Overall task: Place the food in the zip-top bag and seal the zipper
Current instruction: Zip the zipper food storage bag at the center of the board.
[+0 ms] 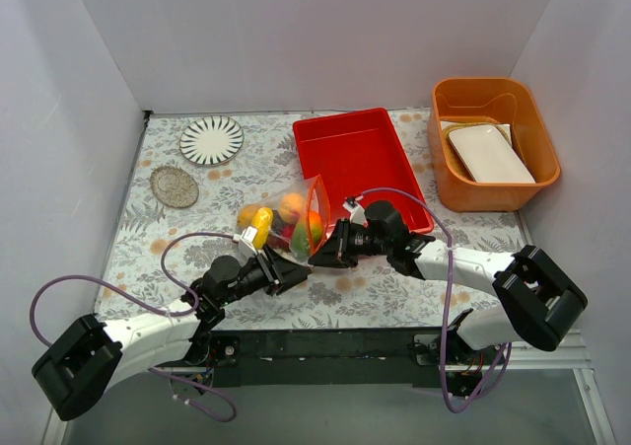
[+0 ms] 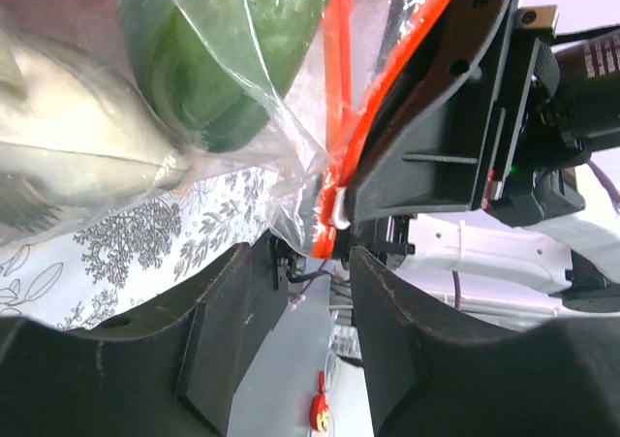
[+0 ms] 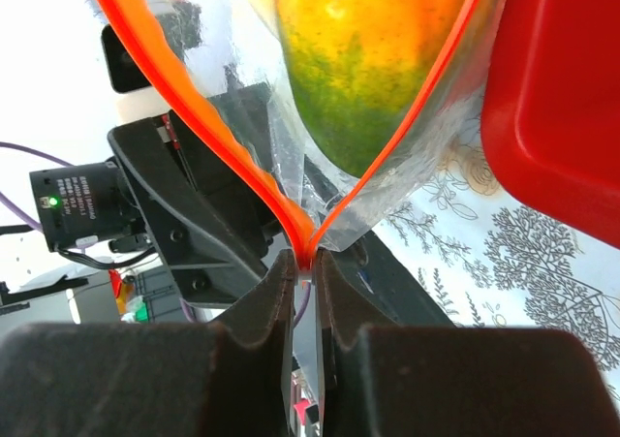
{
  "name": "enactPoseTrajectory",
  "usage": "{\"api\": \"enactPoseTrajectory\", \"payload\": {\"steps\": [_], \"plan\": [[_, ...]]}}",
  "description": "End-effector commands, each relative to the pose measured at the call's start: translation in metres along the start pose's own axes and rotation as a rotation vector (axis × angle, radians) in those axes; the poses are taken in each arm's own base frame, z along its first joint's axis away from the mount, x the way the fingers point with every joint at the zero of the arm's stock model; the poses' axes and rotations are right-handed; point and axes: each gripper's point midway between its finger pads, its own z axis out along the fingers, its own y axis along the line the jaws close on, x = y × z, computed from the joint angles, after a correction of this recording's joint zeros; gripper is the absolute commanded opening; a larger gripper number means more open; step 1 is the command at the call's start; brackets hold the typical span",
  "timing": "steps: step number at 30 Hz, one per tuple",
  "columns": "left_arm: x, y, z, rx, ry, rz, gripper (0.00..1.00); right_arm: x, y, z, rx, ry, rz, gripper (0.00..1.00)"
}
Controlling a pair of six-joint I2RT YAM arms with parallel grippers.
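Sealing step | food (image 3: 358,59) in zip-top bag (image 1: 299,196), zipper (image 3: 189,117) gaping mid-frame | right gripper (image 3: 303,263) pinching its end | left gripper (image 2: 305,258) released | next you grip it, draw shut.

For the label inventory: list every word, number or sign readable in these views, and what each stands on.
No text can be read here.
White print on the black cylinder, left wrist view: sideways and too blurred to read.
White print on the black module with the green light, right wrist view: too small to read.
Zip-top bag and red tray: no lettering visible.
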Motion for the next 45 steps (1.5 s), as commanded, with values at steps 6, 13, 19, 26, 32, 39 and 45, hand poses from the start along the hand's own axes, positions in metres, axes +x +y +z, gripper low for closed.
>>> {"api": "enactPoseTrajectory", "payload": {"steps": [6,13,19,26,32,39,45], "plan": [[-0.025,0.009,-0.004,-0.018,-0.173,-0.045,0.42,-0.005,0.015,0.0,-0.054,-0.025,-0.023,0.02],[-0.027,0.002,0.003,-0.014,-0.174,-0.039,0.29,-0.004,0.016,-0.001,-0.054,-0.024,-0.025,0.02],[-0.026,0.004,-0.001,-0.005,-0.182,-0.066,0.27,-0.005,0.015,-0.002,-0.045,-0.032,-0.029,0.02],[-0.021,-0.002,-0.002,0.02,-0.158,-0.069,0.21,-0.007,0.015,0.0,-0.044,-0.035,-0.027,0.02],[-0.014,0.005,-0.004,0.005,-0.131,-0.071,0.33,-0.011,0.019,0.001,-0.05,-0.047,-0.034,0.02],[-0.011,0.01,-0.007,-0.003,-0.122,-0.052,0.29,-0.013,0.02,0.002,-0.052,-0.046,-0.033,0.02],[-0.007,0.011,-0.005,-0.006,-0.098,-0.032,0.2,-0.013,0.022,0.001,-0.055,-0.047,-0.035,0.02]]}}
